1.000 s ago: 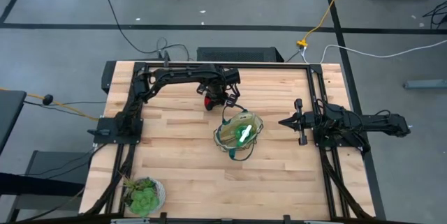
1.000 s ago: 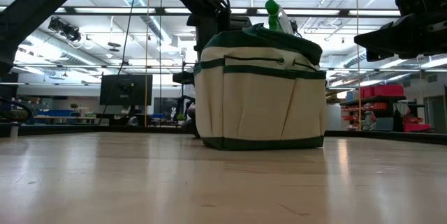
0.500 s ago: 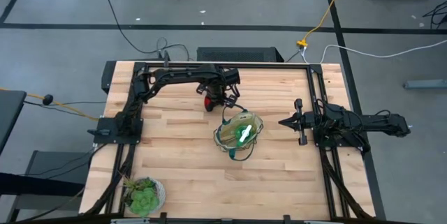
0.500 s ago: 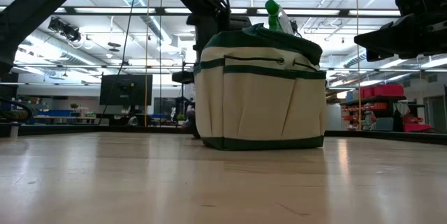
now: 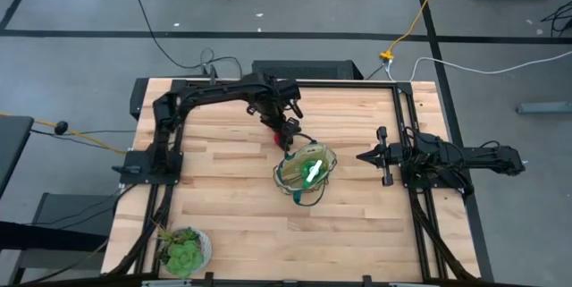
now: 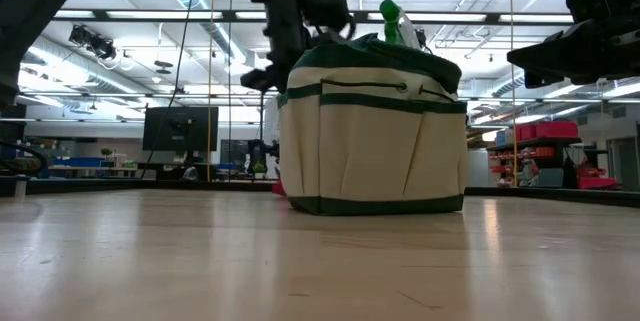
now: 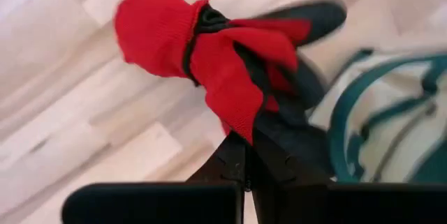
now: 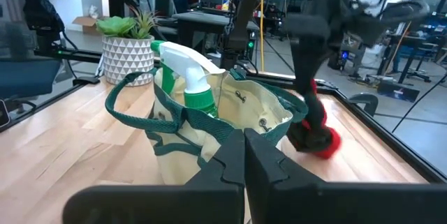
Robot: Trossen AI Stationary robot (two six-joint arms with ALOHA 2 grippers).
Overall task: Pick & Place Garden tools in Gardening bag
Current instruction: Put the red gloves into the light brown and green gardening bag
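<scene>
The left gripper, jaws clamped on the glove bundle, hangs just beside the gardening bag; it should clear the green rim before releasing. The right gripper's jaws are closed, empty.

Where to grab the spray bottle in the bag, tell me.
Take the spray bottle by its green neck under the white nozzle, from above. It stands upright in the gardening bag, so only its top clears the rim, and the handle loops crowd its sides.

We see a red-and-black glove bundle, a tan gardening bag rimmed dark green, a green spray bottle with white nozzle
</scene>
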